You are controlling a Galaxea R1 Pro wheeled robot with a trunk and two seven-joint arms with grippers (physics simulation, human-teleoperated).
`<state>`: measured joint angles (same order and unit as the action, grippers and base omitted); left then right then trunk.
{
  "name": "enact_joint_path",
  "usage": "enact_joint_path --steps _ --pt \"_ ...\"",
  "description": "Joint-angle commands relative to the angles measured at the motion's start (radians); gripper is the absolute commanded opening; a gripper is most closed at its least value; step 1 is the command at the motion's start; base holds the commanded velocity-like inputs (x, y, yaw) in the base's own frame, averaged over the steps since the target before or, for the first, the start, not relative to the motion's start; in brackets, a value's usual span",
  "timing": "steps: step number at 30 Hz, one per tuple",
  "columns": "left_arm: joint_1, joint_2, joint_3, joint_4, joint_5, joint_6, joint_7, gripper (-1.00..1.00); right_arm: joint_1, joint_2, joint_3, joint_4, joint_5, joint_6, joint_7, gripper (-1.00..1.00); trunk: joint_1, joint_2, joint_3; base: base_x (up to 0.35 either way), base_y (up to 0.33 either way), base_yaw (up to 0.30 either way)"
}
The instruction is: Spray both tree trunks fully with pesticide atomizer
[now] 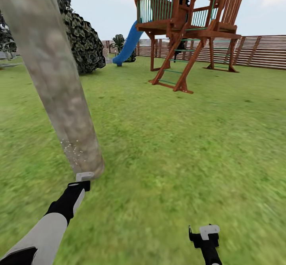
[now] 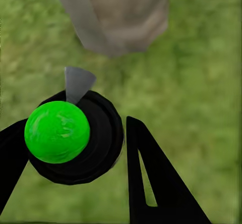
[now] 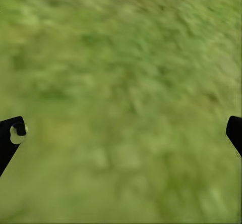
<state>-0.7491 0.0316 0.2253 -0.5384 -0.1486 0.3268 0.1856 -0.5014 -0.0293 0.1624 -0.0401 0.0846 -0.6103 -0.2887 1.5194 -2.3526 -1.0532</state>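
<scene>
A thick mottled grey-tan tree trunk [image 1: 55, 82] rises from the grass at the left, its base [image 2: 118, 17] close ahead of my left gripper [image 1: 79, 184]. That gripper is shut on the pesticide atomizer [image 2: 75, 138], a black round body with a bright green ball on top. The atomizer's grey nozzle [image 2: 76, 82] points at the trunk's foot. Fine white specks [image 1: 71, 149] dot the lower bark. My right gripper [image 1: 203, 235] hangs open over bare grass [image 3: 121, 93] at the lower right, nothing between its fingers.
A wooden play tower [image 1: 186, 22] with a blue slide [image 1: 128, 44] stands ahead on the lawn. Behind it runs a brown slat fence [image 1: 258, 52]. A dark leafy shrub [image 1: 81, 38] sits just behind the trunk. Open grass [image 1: 178, 145] spreads to the right.
</scene>
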Motion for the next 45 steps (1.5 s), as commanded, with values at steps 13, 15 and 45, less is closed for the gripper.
enact_joint_path --steps 13,15,45 --pt "-0.001 0.001 0.006 0.006 -0.011 0.007 -0.002 -1.00 0.000 0.000 0.005 0.000 0.009 0.001 -0.010 1.00 0.000 0.000 -0.001 0.215 -0.214 0.275" --pt "-0.001 0.001 0.006 0.006 -0.011 0.006 -0.002 -1.00 0.000 0.000 0.005 0.000 0.009 0.001 -0.010 1.00 0.000 0.000 -0.001 0.241 -0.187 0.277" --pt "-0.001 0.002 0.004 -0.003 -0.013 0.008 0.019 -1.00 0.000 0.000 0.005 0.000 0.009 0.001 -0.010 1.00 0.000 0.000 -0.001 0.052 -0.263 0.155"
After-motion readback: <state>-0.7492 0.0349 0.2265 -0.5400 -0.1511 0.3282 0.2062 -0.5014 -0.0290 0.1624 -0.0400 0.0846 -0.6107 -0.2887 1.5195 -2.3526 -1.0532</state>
